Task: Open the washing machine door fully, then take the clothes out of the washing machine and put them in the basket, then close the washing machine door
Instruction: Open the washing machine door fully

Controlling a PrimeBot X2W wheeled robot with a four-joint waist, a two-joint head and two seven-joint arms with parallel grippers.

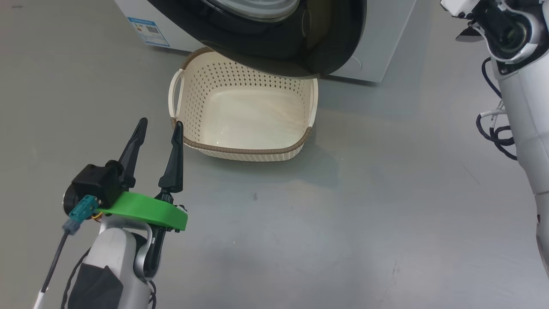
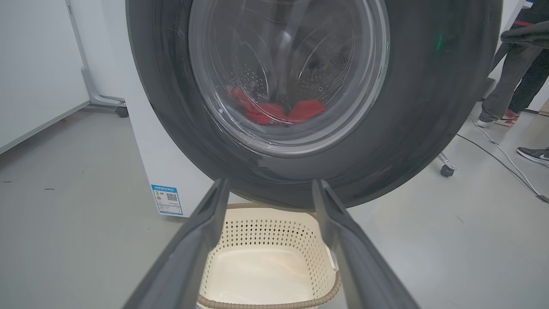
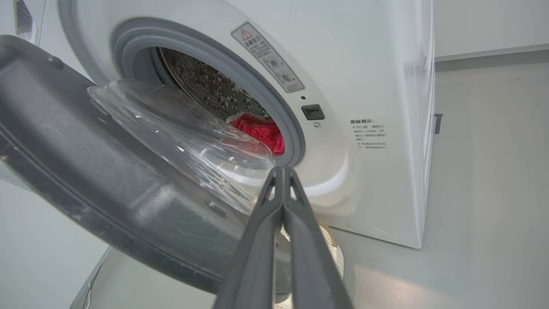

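The washing machine door (image 3: 107,180), with its black rim and bulging glass, stands partly open from the white washing machine (image 3: 377,86). Red clothes (image 3: 259,131) lie in the steel drum behind the grey ring, and they also show through the door glass (image 2: 274,112). The cream basket (image 1: 240,150) sits on the floor under the door (image 1: 300,38) with nothing in it. My left gripper (image 1: 160,123) hovers open and empty at the basket's near left corner, pointing toward the door (image 2: 429,107). My right gripper (image 3: 282,169) is shut and empty, its tips just below the glass bowl's edge.
My right forearm (image 1: 523,107) hangs at the right edge of the head view. A person's legs (image 2: 510,81) and a shoe (image 2: 534,153) are to the machine's right, with a cable (image 2: 493,154) on the floor. Open grey floor (image 1: 343,223) lies in front of the basket.
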